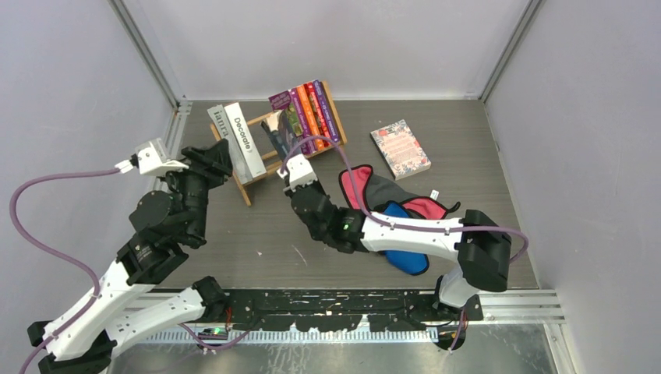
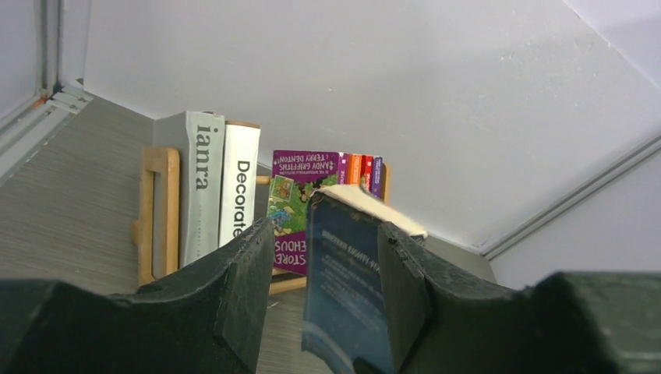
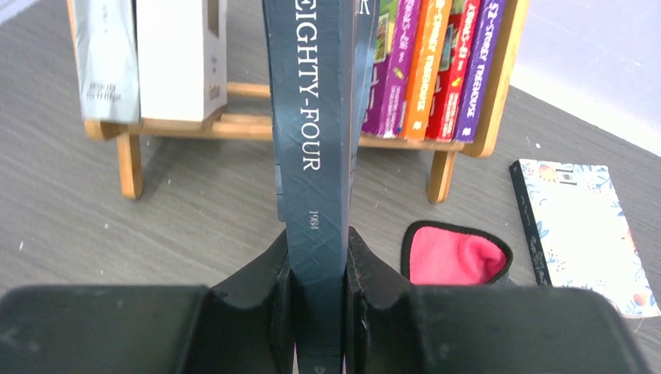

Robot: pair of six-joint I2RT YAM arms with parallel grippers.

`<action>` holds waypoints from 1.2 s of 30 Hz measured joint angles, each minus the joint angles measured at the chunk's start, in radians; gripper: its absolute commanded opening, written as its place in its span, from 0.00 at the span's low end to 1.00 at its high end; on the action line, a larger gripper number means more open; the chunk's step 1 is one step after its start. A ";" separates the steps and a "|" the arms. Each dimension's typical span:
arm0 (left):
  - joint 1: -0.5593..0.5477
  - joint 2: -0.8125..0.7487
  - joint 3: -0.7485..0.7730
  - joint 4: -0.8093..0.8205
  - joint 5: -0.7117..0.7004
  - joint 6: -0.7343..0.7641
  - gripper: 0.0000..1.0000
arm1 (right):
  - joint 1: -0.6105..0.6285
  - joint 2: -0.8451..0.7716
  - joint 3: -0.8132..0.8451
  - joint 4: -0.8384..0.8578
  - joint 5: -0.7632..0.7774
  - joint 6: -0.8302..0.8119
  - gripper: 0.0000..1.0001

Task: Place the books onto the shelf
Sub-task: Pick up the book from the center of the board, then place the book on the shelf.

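Dark blue-grey, with "EIGHTY-FOUR" down its spine, the book (image 3: 312,140) I'm handling stands upright in the right pincer (image 3: 318,269), whose jaws press flat against both covers near the lower end. Its upper end reaches into the open middle of the shelf (image 3: 497,78); I cannot tell whether it touches the slats. At the shelf's left end the grey book (image 3: 105,54) and the white "Decorate" book (image 3: 183,54) stand side by side. At its right end a row of purple, orange and red paperbacks (image 3: 425,70) rests against the end piece. The left pincer (image 2: 323,234) sits just left of the shelf, jaws apart and gripping nothing, the dark book showing through the gap. Right of the shelf, the floral book (image 3: 581,226) lies flat on the tabletop (image 3: 179,218), a red cloth (image 3: 452,257) beside it.
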 measured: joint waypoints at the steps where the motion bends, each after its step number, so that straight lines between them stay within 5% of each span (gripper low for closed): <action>1: 0.000 -0.012 -0.005 0.003 -0.005 0.001 0.52 | -0.016 0.000 0.011 -0.001 -0.010 0.000 0.01; 16: 0.000 -0.087 -0.091 -0.003 -0.038 0.001 0.52 | -0.189 0.183 0.302 0.033 -0.188 0.027 0.01; 36: 0.000 -0.135 -0.153 -0.024 -0.039 -0.009 0.51 | -0.323 0.460 0.456 0.014 -0.325 0.087 0.01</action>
